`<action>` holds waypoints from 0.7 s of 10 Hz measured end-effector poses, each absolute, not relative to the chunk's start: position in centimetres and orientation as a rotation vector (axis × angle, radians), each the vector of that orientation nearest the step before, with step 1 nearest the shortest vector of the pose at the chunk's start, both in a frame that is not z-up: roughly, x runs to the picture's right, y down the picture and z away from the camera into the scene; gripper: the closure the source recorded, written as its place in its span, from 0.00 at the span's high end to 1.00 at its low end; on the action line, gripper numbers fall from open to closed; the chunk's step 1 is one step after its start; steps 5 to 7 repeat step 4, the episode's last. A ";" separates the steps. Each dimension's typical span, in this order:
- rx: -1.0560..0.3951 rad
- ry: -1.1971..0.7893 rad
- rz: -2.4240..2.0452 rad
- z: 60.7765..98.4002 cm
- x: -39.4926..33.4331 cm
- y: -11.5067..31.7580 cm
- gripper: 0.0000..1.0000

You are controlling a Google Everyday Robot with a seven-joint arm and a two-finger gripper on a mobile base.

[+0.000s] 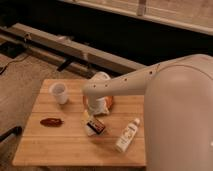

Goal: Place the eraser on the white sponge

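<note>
A small dark eraser (98, 125) with an orange stripe lies on the wooden table (65, 145) near its middle. It rests against or partly on a white sponge (89, 129); I cannot tell which. My gripper (98, 107) hangs from the white arm (130, 82) directly above and behind the eraser, close to it. The arm reaches in from the right and hides part of the table.
A white cup (60, 93) stands at the back left. A dark red object (51, 121) lies at the left. A white bottle (127, 135) lies to the right of the eraser. An orange object (108, 103) sits behind the gripper. The floor lies beyond the table edges.
</note>
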State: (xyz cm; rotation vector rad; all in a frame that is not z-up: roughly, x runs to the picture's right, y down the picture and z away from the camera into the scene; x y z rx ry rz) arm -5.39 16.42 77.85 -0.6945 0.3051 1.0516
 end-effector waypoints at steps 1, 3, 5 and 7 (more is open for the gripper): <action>-0.696 0.303 1.048 77.8 -5.6 16.4 0.80; -0.696 0.304 1.049 77.8 -5.5 16.5 0.80; -0.695 0.305 1.051 77.8 -5.4 16.4 0.80; -0.695 0.305 1.051 77.8 -5.4 16.4 0.80</action>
